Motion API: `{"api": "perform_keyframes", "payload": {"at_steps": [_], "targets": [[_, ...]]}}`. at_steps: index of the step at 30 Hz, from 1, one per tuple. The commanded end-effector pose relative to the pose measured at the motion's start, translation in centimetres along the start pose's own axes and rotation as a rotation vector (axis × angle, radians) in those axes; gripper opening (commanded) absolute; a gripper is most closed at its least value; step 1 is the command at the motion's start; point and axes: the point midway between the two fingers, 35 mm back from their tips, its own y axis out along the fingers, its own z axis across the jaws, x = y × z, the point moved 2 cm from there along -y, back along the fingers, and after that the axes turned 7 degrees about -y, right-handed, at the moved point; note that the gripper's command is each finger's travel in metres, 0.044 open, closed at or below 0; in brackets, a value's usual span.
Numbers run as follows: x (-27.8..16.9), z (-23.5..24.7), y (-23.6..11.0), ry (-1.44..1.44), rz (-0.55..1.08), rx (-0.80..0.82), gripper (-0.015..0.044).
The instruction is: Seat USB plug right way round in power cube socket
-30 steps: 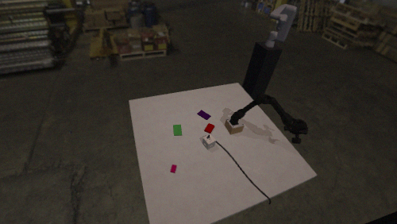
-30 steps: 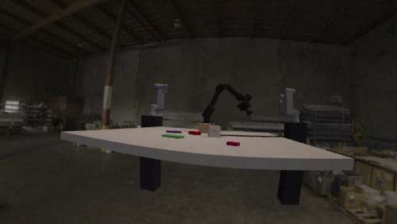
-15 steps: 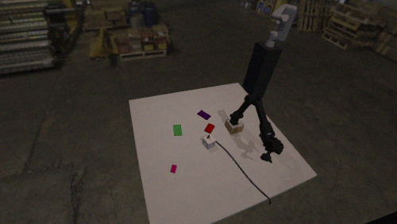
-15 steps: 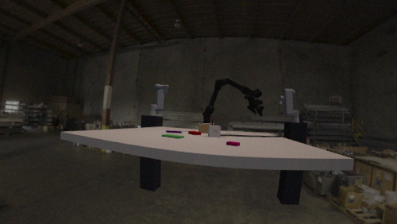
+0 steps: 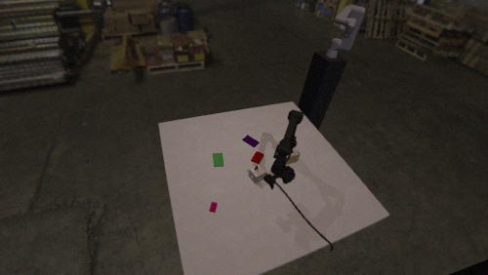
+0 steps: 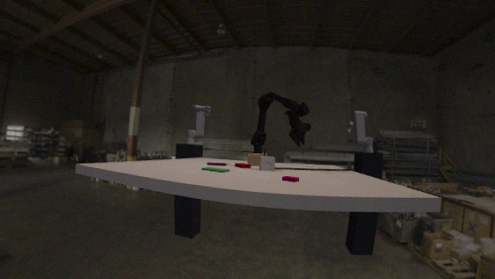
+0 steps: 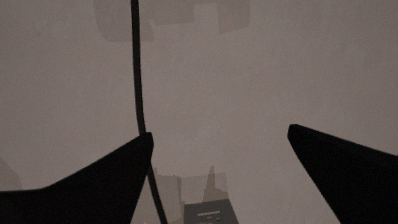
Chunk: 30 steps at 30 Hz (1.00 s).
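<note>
The power cube [image 5: 257, 176] [image 6: 267, 164] is a small pale box on the table. In the wrist view a grey face of the cube [image 7: 200, 207] with slots shows at the bottom edge. The USB plug [image 5: 256, 168] is a small dark shape on its top; its depth and which way round it sits are too small to tell. A black cable [image 5: 301, 211] [image 7: 136, 75] runs from beside the cube to the table's front edge. My gripper [image 5: 269, 181] [image 6: 300, 143] [image 7: 220, 134] is open and empty, above the table and beyond the cube's cable side.
The white table [image 5: 195, 244] [image 6: 148, 180] carries a red block [image 5: 258, 157] [image 6: 243, 165] near the cube, a purple one [image 5: 251, 140] [image 6: 217, 164], a green one [image 5: 218, 160] [image 6: 215, 169] and a magenta one [image 5: 213, 207] [image 6: 290, 179]. A tan block [image 5: 294, 158] [image 6: 254, 158] stands by the arm's base.
</note>
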Motion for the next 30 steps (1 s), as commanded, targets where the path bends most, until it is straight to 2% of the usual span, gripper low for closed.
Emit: {"api": "perform_keyframes", "payload": {"at_steps": [1,6,8,30], "targets": [[-6.4,-0.7,-1.3,0.008,0.110,0.013,0.0440],[-15.7,0.2,-3.7,0.027,0.255,0.083,0.0440],[-18.1,1.2,-4.4,0.031,0.286,0.110,0.0440],[-18.9,1.7,-3.4,0.032,0.289,0.114,0.0440]]}}
